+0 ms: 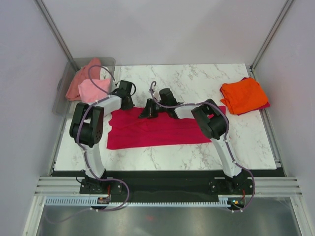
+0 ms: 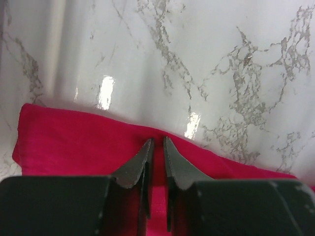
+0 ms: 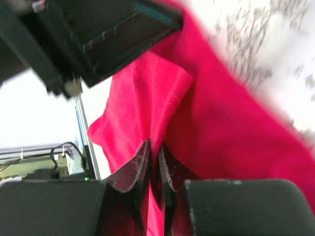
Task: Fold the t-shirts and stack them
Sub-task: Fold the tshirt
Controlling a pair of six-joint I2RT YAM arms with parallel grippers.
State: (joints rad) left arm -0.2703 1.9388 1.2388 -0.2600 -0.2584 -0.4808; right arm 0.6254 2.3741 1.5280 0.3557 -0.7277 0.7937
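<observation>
Jaws first: from the top view we cannot tell how either pair stands, only that the left gripper (image 1: 129,104) and the right gripper (image 1: 147,113) are both down at the far edge of the crimson t-shirt (image 1: 162,132), the left at its far left corner and the right just beside it toward the middle. That shirt lies spread flat across the middle of the tabletop (image 1: 197,81), nearer the near edge. An orange t-shirt (image 1: 242,94) lies folded at the far right corner, close beside the crimson shirt's right end. At the far left corner a clear grey bin (image 1: 60,96) holds a light pink tee (image 1: 93,90) and a salmon tee (image 1: 81,78). In the left wrist view we see the fingers (image 2: 135,164) drawn almost together over the shirt's far hem, a thin strip of red cloth between them and bare marble beyond. In the right wrist view the fingers (image 3: 130,172) are pressed onto a raised fold of the same crimson cloth, which hangs bunched around them.
</observation>
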